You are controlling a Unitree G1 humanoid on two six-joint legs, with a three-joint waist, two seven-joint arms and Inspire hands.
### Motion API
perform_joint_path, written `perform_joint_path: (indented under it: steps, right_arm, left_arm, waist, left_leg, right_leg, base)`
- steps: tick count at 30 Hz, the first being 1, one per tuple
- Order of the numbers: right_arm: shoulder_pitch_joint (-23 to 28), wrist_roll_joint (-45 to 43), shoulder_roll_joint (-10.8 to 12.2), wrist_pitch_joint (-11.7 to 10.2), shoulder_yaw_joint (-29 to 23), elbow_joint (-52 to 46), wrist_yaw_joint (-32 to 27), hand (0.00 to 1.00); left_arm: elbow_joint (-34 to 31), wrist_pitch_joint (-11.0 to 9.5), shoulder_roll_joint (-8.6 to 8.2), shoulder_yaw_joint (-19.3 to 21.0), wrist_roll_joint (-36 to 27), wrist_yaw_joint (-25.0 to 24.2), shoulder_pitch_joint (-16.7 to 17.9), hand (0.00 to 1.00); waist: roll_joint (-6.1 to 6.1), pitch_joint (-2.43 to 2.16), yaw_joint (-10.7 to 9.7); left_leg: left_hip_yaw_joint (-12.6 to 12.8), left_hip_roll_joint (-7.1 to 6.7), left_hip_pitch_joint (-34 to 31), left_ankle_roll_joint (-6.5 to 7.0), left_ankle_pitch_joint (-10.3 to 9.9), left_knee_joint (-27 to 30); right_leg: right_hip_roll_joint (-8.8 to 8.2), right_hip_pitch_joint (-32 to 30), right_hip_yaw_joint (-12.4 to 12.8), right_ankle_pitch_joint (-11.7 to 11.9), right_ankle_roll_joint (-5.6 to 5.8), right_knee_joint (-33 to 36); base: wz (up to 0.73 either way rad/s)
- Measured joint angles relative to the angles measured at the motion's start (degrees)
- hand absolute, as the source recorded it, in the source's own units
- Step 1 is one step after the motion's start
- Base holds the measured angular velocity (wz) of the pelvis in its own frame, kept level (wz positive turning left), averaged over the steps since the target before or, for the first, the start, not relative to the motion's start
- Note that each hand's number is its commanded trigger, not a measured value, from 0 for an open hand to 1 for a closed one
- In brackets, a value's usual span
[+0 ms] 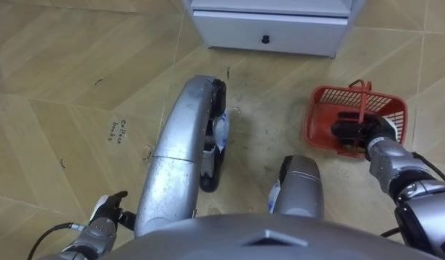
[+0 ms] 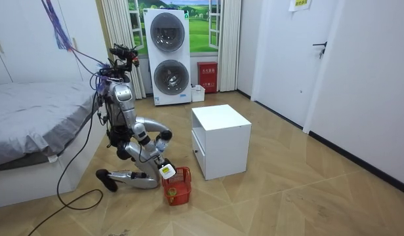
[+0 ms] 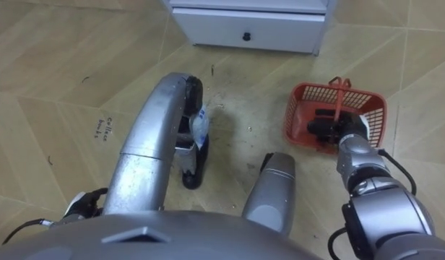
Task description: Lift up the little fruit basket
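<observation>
The red plastic fruit basket [image 1: 391, 108] stands on the wooden floor to my right, its thin red handle [image 1: 364, 97] arching up over it. My right hand [image 1: 356, 133] reaches into the basket from the near side, and its dark fingers are closing on a fruit inside it. In the room view I kneel on the floor beside the basket [image 2: 178, 185], bent over it with my right hand [image 2: 166, 171] at its top. My left hand [image 1: 105, 215] hangs low at my left side near the floor, fingers relaxed and holding nothing.
A white cabinet [image 1: 269, 29] with a drawer and a dark knob stands right in front of me, close to the basket. In the room view a bed [image 2: 38, 124] lies behind me and stacked washing machines [image 2: 170, 56] stand at the back wall.
</observation>
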Motion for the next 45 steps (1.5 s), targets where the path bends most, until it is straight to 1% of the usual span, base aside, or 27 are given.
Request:
perform_joint_path:
  steps: [14,20,21,25,28,30,31,32,33,35,37,38,40,41,42,43,44,45]
  right_arm:
    - [0.04,0.1,0.0,0.08,0.01,0.05,0.07,1.0]
    - [0.05,2.56,0.02,0.1,0.01,0.31,0.73,1.0]
    - [0.05,2.6,0.07,0.1,0.01,0.78,0.86,1.0]
    - [0.24,2.21,0.4,0.32,0.03,0.8,0.86,1.0]
    - [0.24,0.43,1.07,0.33,0.02,0.59,0.8,1.0]
    - [0.25,-0.71,1.87,0.33,0.22,0.4,0.79,1.0]
    - [0.25,-0.77,2.0,0.33,0.47,0.32,0.76,1.0]
    - [0.44,-0.76,2.12,0.36,0.64,-0.24,0.71,1.0]
    - [0.57,-0.9,2.26,0.4,0.68,-1.17,0.66,1.0]
    - [0.59,-2.19,2.19,0.41,0.46,-2.21,0.8,1.0]
    - [0.56,-2.52,2.13,0.42,0.13,-3.35,0.84,1.0]
    - [0.58,-2.51,2.13,0.53,0.13,-4.44,0.9,1.0]
    - [0.57,-2.56,2.18,0.71,0.1,-7.14,0.89,1.0]
    - [0.57,-2.83,2.25,0.74,0.07,-8.81,0.91,1.0]
    - [0.55,-2.63,2.32,0.8,-0.14,-10.41,0.86,1.0]
    - [0.55,-2.2,2.32,0.84,-0.19,-12.24,0.74,1.0]
    - [0.51,-1.97,2.31,0.84,-0.2,-13.19,0.7,1.0]
    - [0.4,-1.78,2.29,0.84,-0.19,-14.91,0.63,1.0]
  left_arm:
    - [0.0,0.02,0.0,0.0,-1.17,-0.04,0.0,0.0]
    - [0.0,0.02,-0.01,0.02,-1.15,-0.04,0.01,0.0]
    - [0.0,0.01,-0.01,0.0,-1.12,-0.04,0.01,0.0]
    - [0.13,0.01,-0.01,0.23,-1.16,-0.06,-0.06,0.0]
    - [0.24,-0.01,-0.17,0.11,-1.12,-0.06,-0.82,0.0]
    - [0.32,-0.06,-0.25,0.13,-1.13,-0.05,-1.62,0.0]
    - [0.32,-0.07,-0.3,0.13,-1.14,-0.04,-1.76,0.0]
    - [0.32,-0.08,-0.42,0.13,-1.14,-0.04,-1.99,0.0]
    - [0.37,-0.11,-0.42,0.18,-1.13,-0.04,-2.38,0.0]
    - [0.76,-0.14,-0.51,0.27,-1.1,-0.05,-3.53,0.0]
    - [1.33,-0.35,-0.52,1.02,-1.19,-0.07,-4.54,0.0]
    - [1.11,-0.42,-0.4,1.51,-1.25,-0.06,-5.05,0.0]
    - [0.99,-0.43,-0.27,2.81,-1.17,-0.06,-5.88,0.0]
    - [1.02,-0.44,-0.26,4.19,-1.01,-0.03,-6.68,0.0]
    - [1.06,-0.54,-0.26,5.12,-1.15,-0.01,-7.49,0.0]
    - [1.19,-0.58,-0.26,5.29,-1.22,0.01,-8.0,0.0]
    - [1.17,-0.59,-0.26,5.32,-1.22,0.03,-8.09,0.0]
    - [1.18,-0.63,-0.26,5.6,-1.22,0.06,-8.26,0.0]
  waist:
    - [0.02,-0.01,0.0]
    - [0.01,-0.01,0.19]
    - [-0.12,0.07,0.17]
    - [-0.29,0.12,0.17]
    - [-1.11,0.09,-0.12]
    - [-1.95,0.06,-0.08]
    - [-2.05,0.05,-0.09]
    - [-2.01,0.04,-0.12]
    - [-2.23,0.11,-0.12]
    - [-2.53,0.04,-0.39]
    - [-2.71,0.08,-0.44]
    - [-2.81,0.01,-0.52]
    - [-2.97,0.04,-0.51]
    - [-3.46,0.07,-0.5]
    - [-3.86,0.09,-0.67]
    - [-3.97,0.12,-1.17]
    - [-4.01,0.1,-1.44]
    - [-3.97,0.09,-1.76]
  left_leg:
    - [-0.02,-0.04,0.0,0.0,0.0,0.01]
    - [-0.09,-0.1,0.01,0.0,0.0,0.21]
    - [-0.15,-0.2,0.02,0.0,0.0,0.28]
    - [-0.72,-0.26,0.09,0.01,0.0,0.93]
    - [-0.87,-0.34,0.08,0.01,-0.01,1.15]
    - [-1.2,-0.36,0.1,0.01,-0.01,1.38]
    - [-1.43,-0.41,0.1,0.01,-0.01,1.52]
    - [-2.26,-0.88,-0.02,0.01,-0.01,2.09]
    - [-2.85,-1.37,0.02,0.0,-0.01,2.24]
    - [-3.16,-2.21,0.32,0.0,-0.04,2.25]
    - [-3.19,-2.56,0.84,0.29,-0.19,2.35]
    - [-3.26,-2.58,1.24,0.55,-0.33,2.58]
    - [-3.93,-2.89,1.46,0.32,-0.61,2.99]
    - [-4.16,-3.13,1.59,0.3,-0.72,3.06]
    - [-4.45,-3.51,1.67,0.29,-0.74,3.18]
    - [-4.83,-4.13,1.85,0.35,-0.76,3.4]
    - [-4.97,-4.32,1.96,0.42,-0.78,3.58]
    - [-5.13,-4.27,2.14,0.72,-0.91,4.22]
  right_leg:
    - [0.01,0.01,-0.01,0.0,0.0,0.0]
    - [0.07,0.26,-0.12,0.0,0.0,0.01]
    - [0.14,0.42,-0.19,0.0,0.0,0.0]
    - [0.92,0.88,-0.29,0.0,0.0,0.04]
    - [1.04,1.1,-0.38,-0.01,0.0,0.15]
    - [1.34,1.32,-0.46,-0.01,0.0,0.22]
    - [1.47,1.49,-0.61,-0.01,0.0,0.21]
    - [1.97,2.04,-1.07,-0.01,0.0,0.12]
    - [2.04,2.44,-1.16,-0.01,0.0,0.1]
    - [1.71,3.17,-1.35,-0.01,0.0,-0.01]
    - [1.38,4.11,-1.59,-0.01,0.0,-0.12]
    - [1.44,4.62,-1.61,0.0,0.0,-0.21]
    - [1.83,4.99,-1.58,0.0,0.0,-0.2]
    - [1.88,5.2,-1.48,0.0,0.0,-0.25]
    - [1.93,5.58,-1.5,0.0,0.0,-0.52]
    - [1.96,6.25,-1.67,0.0,0.0,-0.94]
    - [1.97,6.52,-1.64,0.0,0.0,-1.16]
    - [2.33,7.12,-1.6,0.0,0.01,-1.66]
  base:
    - [0.0]
    - [0.0]
    - [0.0]
    - [-0.04]
    - [0.0]
    - [-0.03]
    - [-0.03]
    - [-0.03]
    - [0.0]
    - [0.05]
    - [0.02]
    - [-0.04]
    - [-0.09]
    - [-0.05]
    - [0.0]
    - [0.0]
    - [-0.06]
    - [-0.09]
